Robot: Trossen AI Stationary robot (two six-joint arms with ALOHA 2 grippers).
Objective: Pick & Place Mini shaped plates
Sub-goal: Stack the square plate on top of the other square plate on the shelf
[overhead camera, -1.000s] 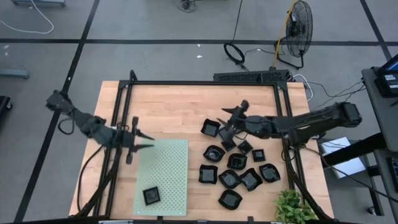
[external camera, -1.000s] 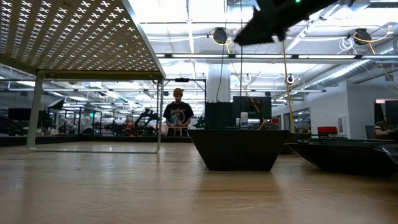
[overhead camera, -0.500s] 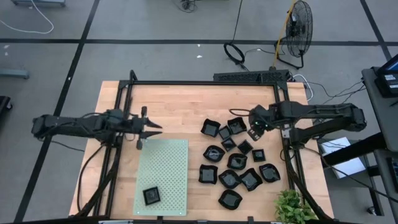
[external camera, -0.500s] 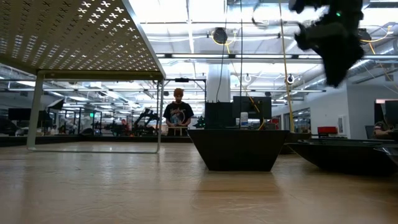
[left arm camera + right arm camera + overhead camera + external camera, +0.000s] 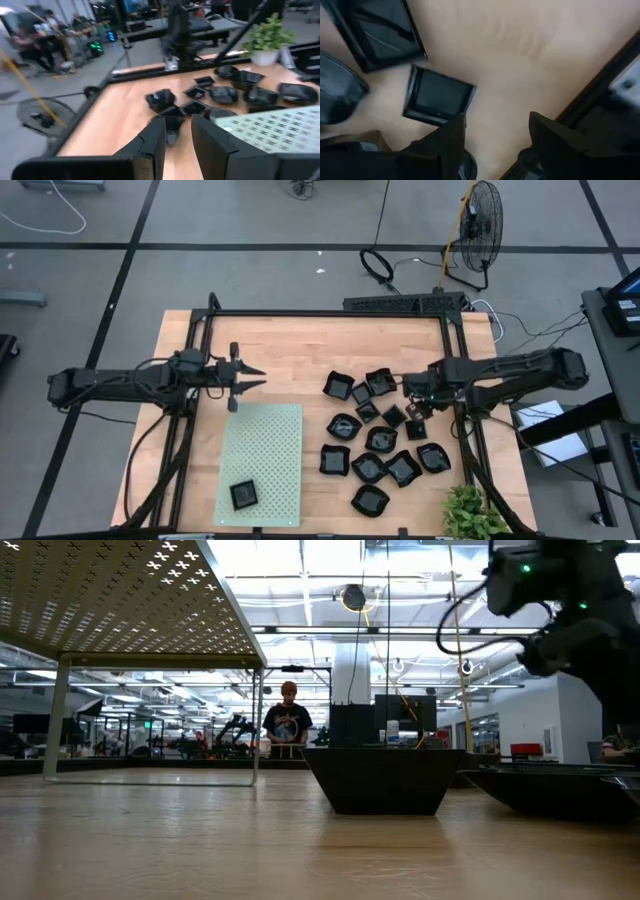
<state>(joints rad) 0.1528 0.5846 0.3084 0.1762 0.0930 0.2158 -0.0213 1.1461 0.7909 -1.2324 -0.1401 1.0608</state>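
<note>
The right gripper (image 5: 417, 393) hovers with jaws spread wide and empty over the cluster of mini shaped plates (image 5: 383, 442) on the table's right half, a small square plate (image 5: 438, 96) just beside its fingertips; one plate (image 5: 243, 495) lies on the green mat (image 5: 270, 440); this looks like the reach to pick, calling for descent and closing; the left gripper (image 5: 250, 375) waits, jaws parted and empty, just beyond the mat.

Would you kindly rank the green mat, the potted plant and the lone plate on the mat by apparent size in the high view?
1. Green mat, largest.
2. Potted plant, partly cut off by the picture's edge.
3. Plate on the mat, smallest.
</note>
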